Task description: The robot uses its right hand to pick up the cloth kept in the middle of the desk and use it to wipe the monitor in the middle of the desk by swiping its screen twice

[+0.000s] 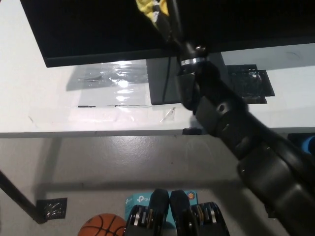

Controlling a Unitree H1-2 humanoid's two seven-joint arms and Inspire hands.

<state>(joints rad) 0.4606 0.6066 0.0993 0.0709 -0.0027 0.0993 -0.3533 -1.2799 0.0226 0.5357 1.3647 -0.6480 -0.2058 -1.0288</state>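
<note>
The right hand (165,17) reaches up against the dark monitor (98,29), its fingers closed around a crumpled yellow cloth (147,7) pressed to the screen near the picture's top edge. The monitor stands on the white tabletop (44,103). An orange basketball (101,227) lies on the floor.

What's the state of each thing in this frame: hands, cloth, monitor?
right hand: shut on the yellow cloth, raised against the screen
yellow cloth: bunched in the hand, pressed to the screen near the picture's top edge
monitor: upright on its stand, screen dark
plastic sheet: lying flat on the desk, untouched
left hand: not in view
</note>
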